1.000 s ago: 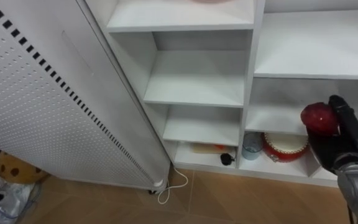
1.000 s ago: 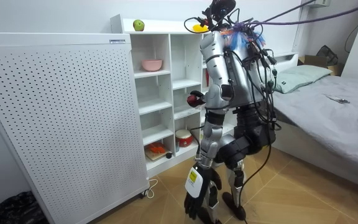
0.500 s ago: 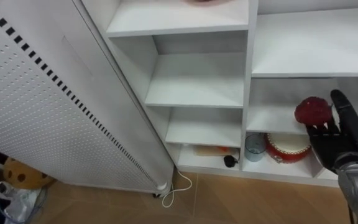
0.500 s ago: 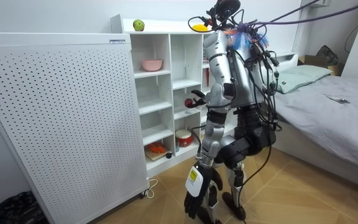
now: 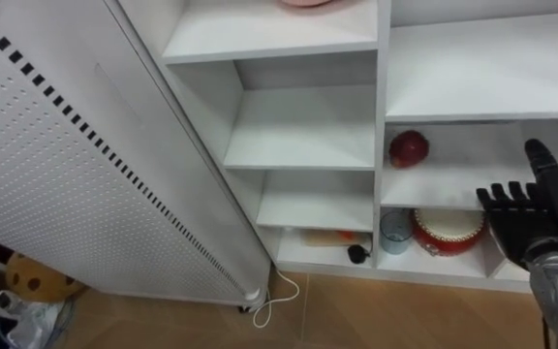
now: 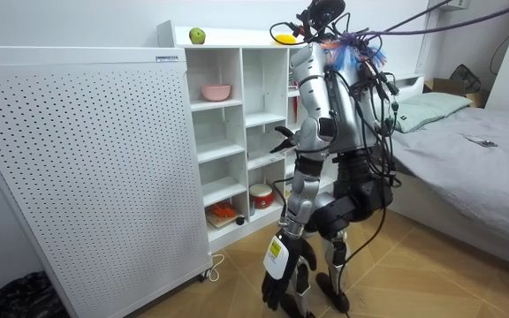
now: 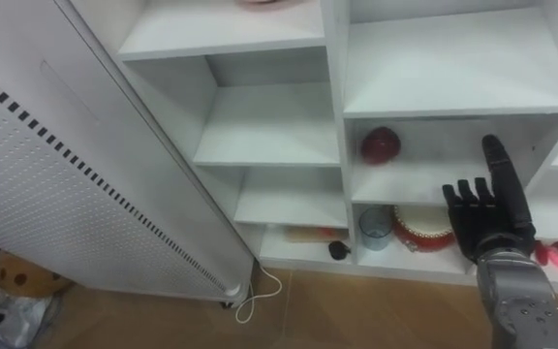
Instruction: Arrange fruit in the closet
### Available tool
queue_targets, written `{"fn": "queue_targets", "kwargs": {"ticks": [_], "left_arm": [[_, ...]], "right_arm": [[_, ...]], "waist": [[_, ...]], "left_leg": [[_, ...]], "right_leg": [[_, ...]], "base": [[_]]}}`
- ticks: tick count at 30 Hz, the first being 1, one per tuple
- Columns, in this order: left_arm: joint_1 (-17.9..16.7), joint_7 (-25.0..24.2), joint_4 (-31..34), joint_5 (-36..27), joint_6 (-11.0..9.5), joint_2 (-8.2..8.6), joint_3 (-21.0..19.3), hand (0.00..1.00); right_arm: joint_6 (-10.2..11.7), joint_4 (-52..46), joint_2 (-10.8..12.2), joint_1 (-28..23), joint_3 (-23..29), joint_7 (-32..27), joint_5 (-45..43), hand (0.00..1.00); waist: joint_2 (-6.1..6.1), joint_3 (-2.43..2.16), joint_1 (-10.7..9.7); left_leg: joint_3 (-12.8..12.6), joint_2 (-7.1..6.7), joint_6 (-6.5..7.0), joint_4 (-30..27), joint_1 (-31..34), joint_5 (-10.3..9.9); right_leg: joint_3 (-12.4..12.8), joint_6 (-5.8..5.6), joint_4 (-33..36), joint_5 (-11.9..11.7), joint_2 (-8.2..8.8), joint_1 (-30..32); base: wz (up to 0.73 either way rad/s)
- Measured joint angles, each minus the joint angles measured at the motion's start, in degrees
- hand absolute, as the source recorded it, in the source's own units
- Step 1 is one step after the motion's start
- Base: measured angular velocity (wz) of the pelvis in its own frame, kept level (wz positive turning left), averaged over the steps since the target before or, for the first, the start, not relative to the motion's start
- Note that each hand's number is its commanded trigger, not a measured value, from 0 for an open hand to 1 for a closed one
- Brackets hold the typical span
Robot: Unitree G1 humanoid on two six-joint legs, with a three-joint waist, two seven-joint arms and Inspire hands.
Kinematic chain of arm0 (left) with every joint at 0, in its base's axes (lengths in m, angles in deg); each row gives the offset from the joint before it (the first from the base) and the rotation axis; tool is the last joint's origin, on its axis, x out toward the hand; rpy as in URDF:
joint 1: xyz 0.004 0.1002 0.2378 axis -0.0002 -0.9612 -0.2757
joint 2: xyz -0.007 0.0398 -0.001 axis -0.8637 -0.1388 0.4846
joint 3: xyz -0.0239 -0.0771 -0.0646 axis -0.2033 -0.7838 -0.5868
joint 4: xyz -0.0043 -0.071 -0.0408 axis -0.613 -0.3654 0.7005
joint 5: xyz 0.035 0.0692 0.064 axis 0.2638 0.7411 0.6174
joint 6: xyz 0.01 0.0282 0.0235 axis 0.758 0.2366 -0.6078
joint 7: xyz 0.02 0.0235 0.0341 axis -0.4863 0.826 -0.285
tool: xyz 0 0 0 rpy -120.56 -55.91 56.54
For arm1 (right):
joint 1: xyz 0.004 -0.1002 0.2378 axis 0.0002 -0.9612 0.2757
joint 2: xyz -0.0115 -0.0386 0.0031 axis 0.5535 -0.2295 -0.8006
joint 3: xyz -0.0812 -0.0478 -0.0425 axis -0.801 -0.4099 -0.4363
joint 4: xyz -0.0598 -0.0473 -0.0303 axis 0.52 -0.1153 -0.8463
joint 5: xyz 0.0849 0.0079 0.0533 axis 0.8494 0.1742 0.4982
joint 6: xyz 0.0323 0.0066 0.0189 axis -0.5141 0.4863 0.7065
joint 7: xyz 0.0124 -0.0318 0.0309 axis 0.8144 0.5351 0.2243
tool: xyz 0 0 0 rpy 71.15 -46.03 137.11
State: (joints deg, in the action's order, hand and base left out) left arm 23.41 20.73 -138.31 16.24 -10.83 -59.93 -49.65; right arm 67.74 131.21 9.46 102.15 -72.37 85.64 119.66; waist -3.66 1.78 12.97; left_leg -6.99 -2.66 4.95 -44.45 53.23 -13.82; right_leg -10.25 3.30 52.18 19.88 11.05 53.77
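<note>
One red fruit (image 5: 408, 147) sat on a middle shelf (image 5: 434, 184) of the closet (image 5: 380, 116), right-hand column, centre-right of the left eye view. It was toward the left rear of its compartment, clear of the side wall.

Right robot hand (image 5: 526, 218) hung at lower right of frame, in front of the closet. Its fingers were straight and spread apart, with nothing in them, and it was not touching the fruit. We read that as placement done for this piece. The fruit rested on its own, far enough back from the shelf lip that roll-off looked unlikely. It was round and glossy-skinned, so a nudge could roll it, and the flat shelf had no rim to catch it.

Closet was smooth white board with square open compartments. Below the fruit sat a round red tin (image 5: 446, 230) with a pale top, and a blue-grey cup (image 5: 392, 229) just beside it. A small black item (image 5: 357, 252) lay one compartment left. A pink bowl (image 5: 308, 3) edge showed at top of frame. A white perforated panel (image 5: 66, 165) stood across the left side: a rigid sheet with rows of small holes.

In the room view we saw a green fruit (image 6: 197, 35) and a yellow item (image 6: 281, 38) on the closet top, so more arranging probably remained. The robot stood upright facing the closet, with a bed (image 6: 467, 141) behind it.
</note>
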Motion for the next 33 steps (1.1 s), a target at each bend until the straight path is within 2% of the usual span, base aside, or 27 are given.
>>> {"fn": "queue_targets", "kwargs": {"ticks": [15, 20, 23, 27, 30, 32, 33], "left_arm": [[-0.5, -1.1, 0.1, -0.8, 0.0, -0.11, 0.7, 0.0], [-0.6, -1.2, 0.0, -1.3, 0.0, -0.25, 0.8, 0.0], [-1.1, -2.4, -0.2, -2.1, -0.1, -0.81, 0.6, 0.0], [-1.1, -3.9, -3.1, -1.6, -0.4, -0.93, -3.6, 0.0], [-1.4, -5.2, -4.2, -0.8, -0.8, -1.0, -8.1, 0.0], [-1.1, -5.5, -5.2, -0.4, -1.2, -1.23, -9.8, 0.0], [-0.1, -5.5, -7.1, -0.4, -2.3, -1.5, -10.6, 0.0]], "right_arm": [[0.3, -0.4, -0.1, -0.1, 0.1, 0.2, -0.2, 0.0], [0.0, 3.4, -0.4, -2.7, 0.2, 1.3, -0.3, 0.0], [-1.4, 9.7, -0.4, -4.9, 0.1, 4.0, -0.8, 0.0], [-3.0, 16.4, -0.4, -10.4, -0.3, 8.0, -6.6, 0.0], [-3.6, 20.4, -0.5, -14.9, -0.8, 9.1, -14.0, 0.0], [-4.1, 21.1, -0.5, -16.8, -2.5, 9.6, -20.2, 0.0], [-4.2, 22.2, -0.5, -17.8, -3.3, 10.7, -23.4, 0.0]], "waist": [[-0.08, -0.06, -0.3], [-0.43, 0.01, -0.2], [-0.52, 0.04, -0.4], [-0.41, 0.11, -1.7], [-0.29, 0.17, -2.3], [0.11, 0.39, -3.4], [0.5, 0.58, -3.7]], "left_leg": [[-0.2, 0.29, 0.1, 0.4, -2.1, -0.1], [-0.1, 1.04, 0.08, 2.2, -6.0, -0.1], [0.1, 1.12, -0.11, 4.8, -10.0, 0.1], [0.5, 0.87, -0.21, 9.3, -15.4, 0.7], [0.7, 1.02, -0.33, 12.3, -19.2, 0.9], [0.5, 1.0, -0.33, 14.2, -21.3, 1.1], [0.2, 1.0, -0.39, 15.5, -23.3, 1.2]], "right_leg": [[-0.1, -0.12, -0.8, 0.0, -0.22, -2.3], [-1.7, -0.2, -3.7, -0.3, -0.63, -7.1], [-2.2, -0.57, -6.7, -0.7, -1.17, -11.4], [-3.0, -1.17, -11.6, -1.5, -1.7, -17.2], [-2.9, -1.75, -15.5, -2.4, -2.71, -21.2], [-2.5, -2.08, -17.4, -2.9, -3.24, -23.1], [-2.5, -2.16, -18.7, -3.1, -3.5, -24.9]], "base": [[0.0], [0.05], [0.0], [-0.01], [-0.06], [-0.1], [-0.13]]}}
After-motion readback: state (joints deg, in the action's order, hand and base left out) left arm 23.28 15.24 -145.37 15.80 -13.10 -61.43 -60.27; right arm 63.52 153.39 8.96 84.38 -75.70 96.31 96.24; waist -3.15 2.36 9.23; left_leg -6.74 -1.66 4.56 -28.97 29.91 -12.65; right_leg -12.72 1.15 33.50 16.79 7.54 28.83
